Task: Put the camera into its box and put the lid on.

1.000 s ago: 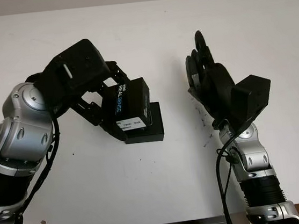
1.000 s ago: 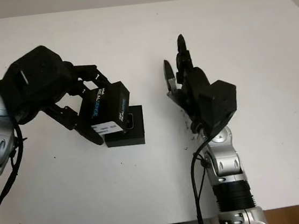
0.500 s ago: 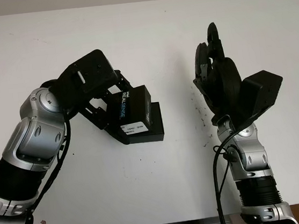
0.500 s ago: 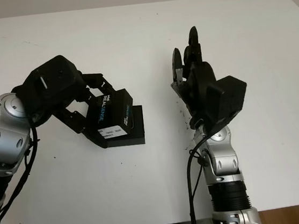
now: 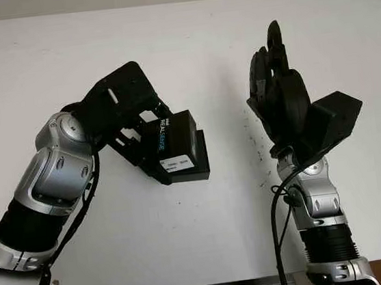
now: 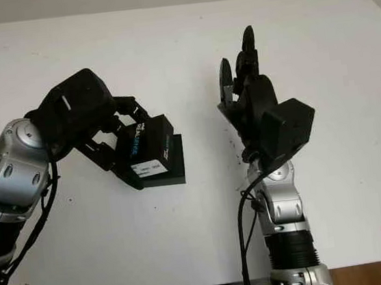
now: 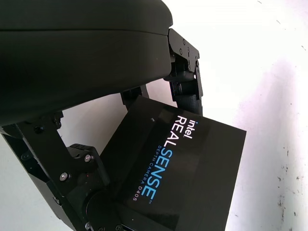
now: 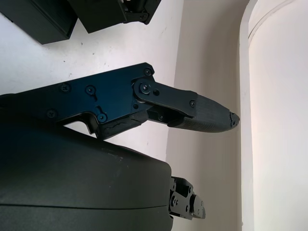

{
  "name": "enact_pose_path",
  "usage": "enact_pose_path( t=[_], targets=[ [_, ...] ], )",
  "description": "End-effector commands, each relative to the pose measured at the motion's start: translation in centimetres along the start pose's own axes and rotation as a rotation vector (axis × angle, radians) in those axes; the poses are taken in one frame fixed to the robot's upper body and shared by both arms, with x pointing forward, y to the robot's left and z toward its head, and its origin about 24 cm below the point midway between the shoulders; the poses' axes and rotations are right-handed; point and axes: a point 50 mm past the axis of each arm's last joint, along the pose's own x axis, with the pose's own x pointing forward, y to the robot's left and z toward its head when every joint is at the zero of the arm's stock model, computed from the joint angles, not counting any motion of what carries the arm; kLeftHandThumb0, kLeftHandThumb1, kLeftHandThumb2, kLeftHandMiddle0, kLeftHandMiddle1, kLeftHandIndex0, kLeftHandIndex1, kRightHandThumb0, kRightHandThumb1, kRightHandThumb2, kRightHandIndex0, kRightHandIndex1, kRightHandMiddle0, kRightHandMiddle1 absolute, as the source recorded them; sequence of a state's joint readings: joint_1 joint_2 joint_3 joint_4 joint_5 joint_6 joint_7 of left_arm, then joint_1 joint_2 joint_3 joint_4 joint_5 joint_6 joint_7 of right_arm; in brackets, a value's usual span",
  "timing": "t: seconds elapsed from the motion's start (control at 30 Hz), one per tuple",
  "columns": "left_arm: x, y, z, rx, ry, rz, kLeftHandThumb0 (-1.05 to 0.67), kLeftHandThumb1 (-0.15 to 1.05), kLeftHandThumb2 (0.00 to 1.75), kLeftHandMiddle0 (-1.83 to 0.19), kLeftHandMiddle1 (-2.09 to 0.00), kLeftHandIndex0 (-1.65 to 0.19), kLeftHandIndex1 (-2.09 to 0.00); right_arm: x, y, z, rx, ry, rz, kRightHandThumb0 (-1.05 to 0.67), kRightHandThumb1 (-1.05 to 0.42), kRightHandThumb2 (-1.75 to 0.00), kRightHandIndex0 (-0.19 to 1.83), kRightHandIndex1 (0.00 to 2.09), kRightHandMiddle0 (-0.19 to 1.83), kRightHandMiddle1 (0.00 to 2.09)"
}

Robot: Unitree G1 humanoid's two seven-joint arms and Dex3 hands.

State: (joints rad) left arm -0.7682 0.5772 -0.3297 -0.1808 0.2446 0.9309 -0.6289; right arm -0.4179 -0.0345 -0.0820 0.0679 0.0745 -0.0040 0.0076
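At the lower left of the head views the left arm's silver forearm ran up to the left hand [image 5: 129,115], whose fingers were curled around the lid [image 5: 176,140], a black sleeve printed with the RealSense name, gripping it by its sides. Compared with a second before, that hand had shifted slightly to the right in the frame and dropped a little lower, and the lid still sat tilted over the box [image 5: 199,156], covering most of its left part much as it had earlier. The wrist view showed the lid [image 7: 183,168] pinched between the black fingers [image 7: 185,72], with white desk [image 7: 250,57] beyond. The camera itself could not be seen; it was presumably already inside the box, though the lid hid the opening. The lid looked askew and not yet seated, so squaring it up and pressing down seemed to be the remaining work. To the right of centre the right hand [image 5: 277,88] stood raised and open, holding nothing, having lifted slightly toward the upper frame, well apart from the box.
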Motion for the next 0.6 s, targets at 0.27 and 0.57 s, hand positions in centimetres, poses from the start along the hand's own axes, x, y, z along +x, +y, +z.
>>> enact_pose_path(
  t=[0.27, 0.57],
  targets=[
    [0.2, -1.7, 1.0, 0.003, -0.059, -0.060, -0.14, 1.00, 0.06, -0.36, -1.53, -0.25, -1.50, -0.4, 0.3, 0.2, -0.009, -0.033, -0.001, -0.81, -1.05, -0.63, -0.19, 0.00, -0.19, 0.00],
    [0.2, -2.5, 1.5, 0.020, -0.078, -0.084, -0.14, 0.99, 0.05, -0.36, -1.56, -0.26, -1.55, -0.5, 0.2, 0.0, -0.007, -0.020, -0.006, -0.81, -1.05, -0.62, -0.19, 0.00, -0.19, 0.00]
  ],
)
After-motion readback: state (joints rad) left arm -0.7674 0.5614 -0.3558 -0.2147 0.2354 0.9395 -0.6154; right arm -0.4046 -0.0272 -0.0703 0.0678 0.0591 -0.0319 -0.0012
